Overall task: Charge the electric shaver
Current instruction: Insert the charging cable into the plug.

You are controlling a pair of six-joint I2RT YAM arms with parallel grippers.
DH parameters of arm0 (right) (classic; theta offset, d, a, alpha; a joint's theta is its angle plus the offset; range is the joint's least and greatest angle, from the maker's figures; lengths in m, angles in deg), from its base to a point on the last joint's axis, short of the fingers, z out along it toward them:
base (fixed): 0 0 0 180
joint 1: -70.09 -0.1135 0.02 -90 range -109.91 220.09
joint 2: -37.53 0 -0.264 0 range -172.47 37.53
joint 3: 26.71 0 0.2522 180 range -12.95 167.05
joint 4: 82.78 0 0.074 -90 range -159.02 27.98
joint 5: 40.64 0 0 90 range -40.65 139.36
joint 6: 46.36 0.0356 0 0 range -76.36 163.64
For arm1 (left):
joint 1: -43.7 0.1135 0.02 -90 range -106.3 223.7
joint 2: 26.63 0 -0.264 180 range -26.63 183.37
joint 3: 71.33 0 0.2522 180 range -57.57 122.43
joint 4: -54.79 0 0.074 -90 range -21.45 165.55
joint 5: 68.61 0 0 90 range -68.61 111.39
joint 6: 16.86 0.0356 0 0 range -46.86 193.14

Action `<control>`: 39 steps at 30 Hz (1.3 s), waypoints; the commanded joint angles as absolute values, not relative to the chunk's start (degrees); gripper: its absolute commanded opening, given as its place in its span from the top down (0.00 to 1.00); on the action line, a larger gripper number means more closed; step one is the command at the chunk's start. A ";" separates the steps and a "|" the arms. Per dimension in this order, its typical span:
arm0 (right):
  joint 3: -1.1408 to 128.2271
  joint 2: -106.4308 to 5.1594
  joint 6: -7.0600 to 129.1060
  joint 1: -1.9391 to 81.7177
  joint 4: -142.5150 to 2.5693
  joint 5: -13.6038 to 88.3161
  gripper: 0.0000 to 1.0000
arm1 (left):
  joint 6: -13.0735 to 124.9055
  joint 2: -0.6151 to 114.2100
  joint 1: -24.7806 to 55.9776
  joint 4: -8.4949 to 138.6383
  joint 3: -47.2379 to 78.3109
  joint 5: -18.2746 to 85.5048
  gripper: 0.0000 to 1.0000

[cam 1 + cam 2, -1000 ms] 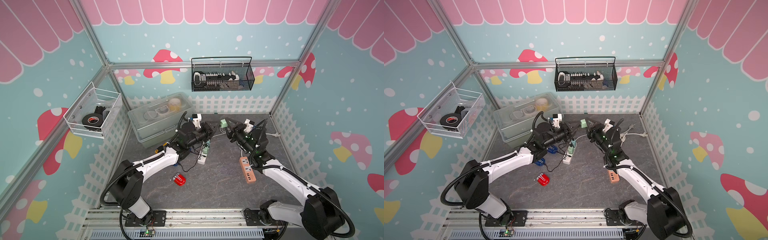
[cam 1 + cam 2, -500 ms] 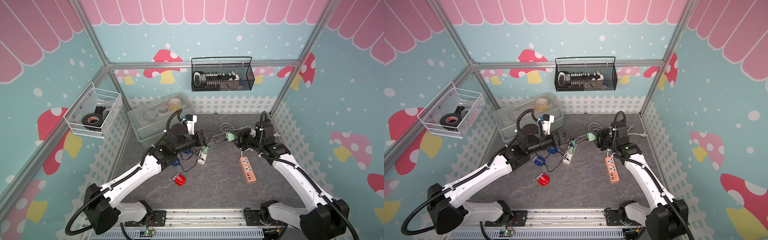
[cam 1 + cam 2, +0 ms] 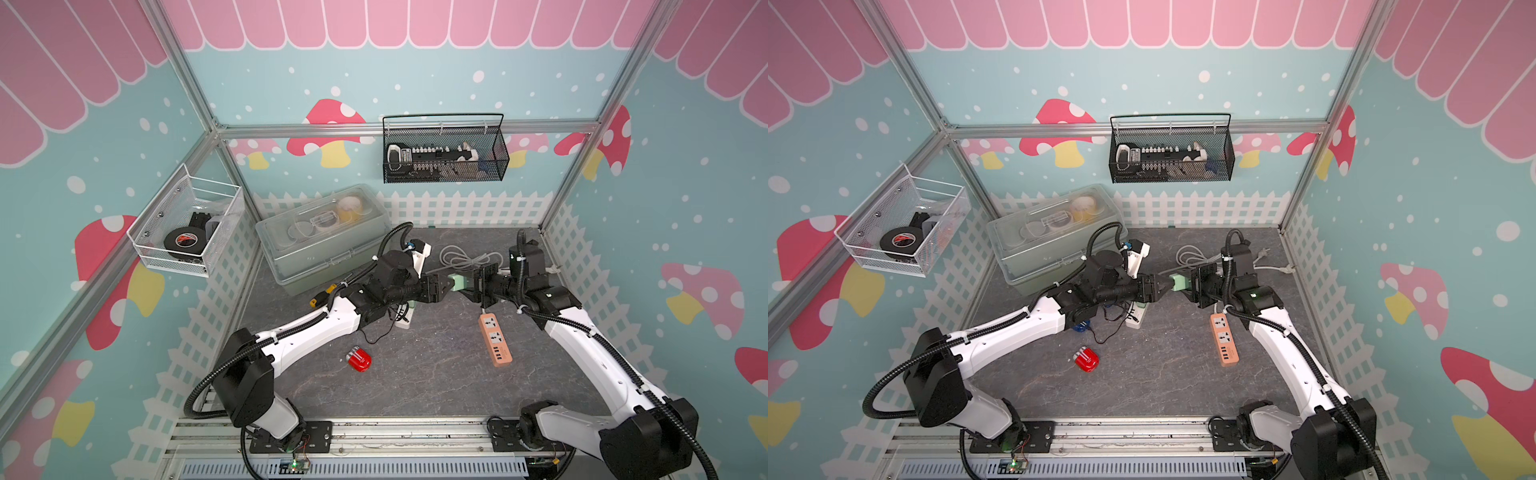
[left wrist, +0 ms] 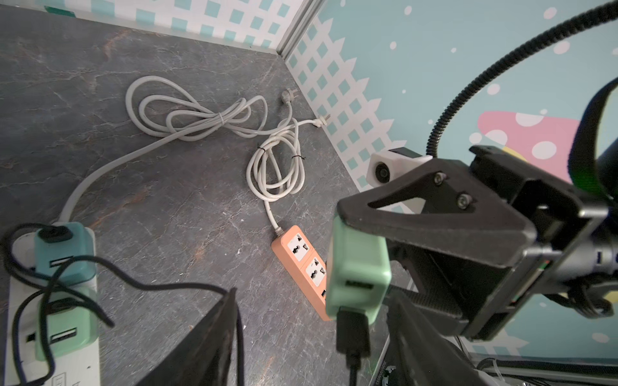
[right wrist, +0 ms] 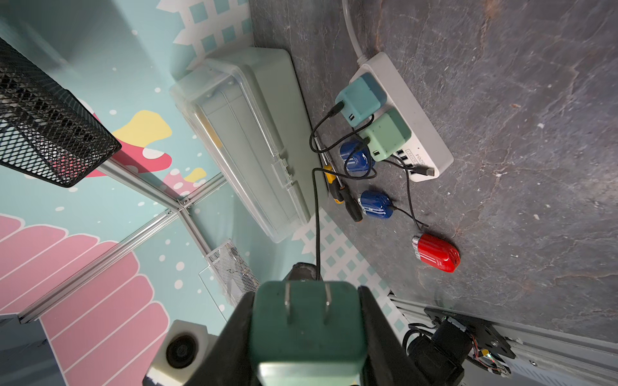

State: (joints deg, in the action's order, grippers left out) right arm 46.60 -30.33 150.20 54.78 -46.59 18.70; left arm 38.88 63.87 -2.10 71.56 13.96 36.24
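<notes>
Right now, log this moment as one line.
right gripper: shut on green charger | left gripper: open around black USB plug | red shaver: on table, untouched

Both top views hang high over the front rail (image 3: pixel 374 430), tilted down toward the back wall (image 3: pixel 415 62). Nearly equal, they take in the whole floor (image 3: pixel 432 374). The left wrist camera (image 5: pixel 182 351) looks close past the left gripper (image 4: pixel 312 300) toward the far right corner (image 4: pixel 284 53). The right wrist camera (image 4: pixel 384 170) looks close over the adapter (image 5: pixel 306 320) toward the box (image 5: pixel 254 140). Both wrist views share the white strip (image 5: pixel 408 113), and each shows the other's camera.
</notes>
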 commanded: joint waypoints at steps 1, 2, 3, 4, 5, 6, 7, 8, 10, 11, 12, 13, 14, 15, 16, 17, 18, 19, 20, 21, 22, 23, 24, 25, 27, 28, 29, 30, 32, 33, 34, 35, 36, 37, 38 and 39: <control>45.49 -29.21 153.07 54.97 -49.43 17.71 1.00 | 38.92 65.06 -2.91 69.49 16.09 37.72 0.34; 45.35 -29.10 153.15 54.97 -49.74 17.72 1.00 | 38.79 65.29 -2.88 69.39 16.04 37.98 0.36; 45.27 -29.09 153.28 54.97 -49.83 17.60 1.00 | 38.69 65.67 -2.90 69.44 16.25 38.36 0.38; 45.18 -28.95 153.48 54.97 -50.21 17.58 1.00 | 38.60 65.96 -2.88 69.46 16.42 38.75 0.41; 44.99 -28.90 153.74 54.97 -50.63 17.58 1.00 | 38.47 66.27 -2.91 69.52 16.65 39.00 0.43; 44.80 -28.84 154.00 54.97 -50.96 17.71 1.00 | 38.10 66.56 -2.91 69.47 16.78 39.28 0.46; 44.58 -28.75 154.24 54.95 -51.17 17.72 1.00 | 37.91 66.89 -2.95 69.26 17.00 39.66 0.50; 44.51 -28.65 154.42 54.97 -51.27 17.87 1.00 | 37.73 67.15 -2.89 69.30 17.18 39.79 0.52; 44.10 -28.34 154.81 54.97 -52.00 18.11 1.00 | 37.50 67.47 -2.90 69.51 17.40 39.69 0.57; 44.01 -28.30 154.97 54.95 -52.16 18.09 1.00 | 37.29 67.48 -2.91 69.46 17.40 39.44 0.58; 43.92 -28.30 155.17 54.97 -52.47 17.92 1.00 | 37.11 67.56 -2.88 69.35 17.36 39.28 0.60; 43.75 -28.29 155.26 54.97 -52.66 17.56 1.00 | 36.95 67.58 -2.89 69.21 17.40 39.31 0.62; 43.76 -28.29 155.27 54.93 -52.52 17.40 1.00 | 36.80 67.66 -2.91 69.23 17.44 39.40 0.64; 43.74 -28.22 155.26 54.97 -52.26 17.36 1.00 | 36.64 67.73 -2.89 69.19 17.57 39.46 0.66; 43.68 -27.98 155.33 54.97 -52.19 17.38 1.00 | 36.41 67.76 -2.88 68.89 17.58 39.57 0.69; 43.50 -27.87 155.43 54.97 -52.15 17.39 1.00 | 36.31 67.82 -2.93 68.76 17.66 39.61 0.71; 43.39 -27.78 155.61 54.97 -52.12 17.25 1.00 | 36.22 67.92 -2.89 68.72 17.77 39.78 0.75; 43.36 -27.66 155.63 54.97 -52.15 17.24 1.00 | 36.24 67.97 -2.89 68.93 18.05 39.78 0.76; 43.26 -27.60 155.66 54.97 -52.15 17.27 1.00 | 36.31 68.10 -2.88 69.02 18.19 39.85 0.78; 43.13 -27.43 155.75 54.97 -52.15 17.32 1.00 | 36.31 68.17 -2.89 69.08 18.34 40.10 0.80; 42.98 -27.24 155.86 54.97 -52.21 17.45 1.00 | 36.32 68.22 -2.88 69.36 18.45 40.11 0.83; 42.87 -27.16 156.02 54.97 -52.17 17.53 1.00 | 36.31 68.28 -2.88 69.70 18.52 40.19 0.85; 42.69 -26.99 156.05 54.97 -52.16 17.57 1.00 | 36.31 68.35 -2.90 70.07 18.67 40.19 0.89; 42.62 -26.90 156.22 54.97 -52.20 17.56 1.00 | 36.23 68.30 -2.88 70.25 18.72 40.18 0.90; 42.40 -26.71 156.25 54.97 -52.29 17.58 1.00 | 35.97 68.23 -2.88 70.18 18.56 40.16 0.89; 42.36 -26.64 156.36 54.97 -52.62 17.38 1.00 | 35.81 68.13 -2.88 70.15 18.44 40.14 0.85; 42.38 -26.63 156.40 54.97 -52.64 17.23 1.00 | 35.78 68.21 -2.93 70.44 18.61 40.13 0.77; 42.31 -26.50 156.35 54.97 -52.59 17.20 1.00 | 35.83 68.42 -2.84 70.84 18.86 40.16 0.70; 42.20 -26.28 156.43 54.97 -52.81 17.23 1.00 | 35.74 68.70 -2.71 71.57 19.19 40.44 0.64; 42.14 -26.19 156.36 54.97 -53.15 17.11 1.00 | 35.54 68.81 -2.57 71.63 19.20 40.72 0.64; 42.03 -26.10 156.49 54.97 -53.20 17.09 1.00 | 35.31 68.80 -2.37 71.52 19.09 41.01 0.64; 42.03 -25.92 156.40 54.97 -53.27 17.01 1.00 | 34.90 68.80 -2.13 71.01 18.89 41.38 0.65; 41.93 -25.81 156.45 54.97 -53.24 17.07 1.00 | 34.51 68.73 -1.93 70.25 18.49 41.85 0.67; 41.86 -25.67 156.48 54.99 -53.28 17.08 1.00 | 34.18 68.58 -1.77 69.57 18.18 42.34 0.69; 41.61 -25.50 156.65 54.97 -53.31 17.22 1.00 | 33.92 68.48 -1.66 68.88 17.82 42.77 0.71; 41.47 -25.32 156.80 54.97 -53.45 17.34 1.00 | 33.69 68.54 -1.57 68.45 17.67 43.01 0.72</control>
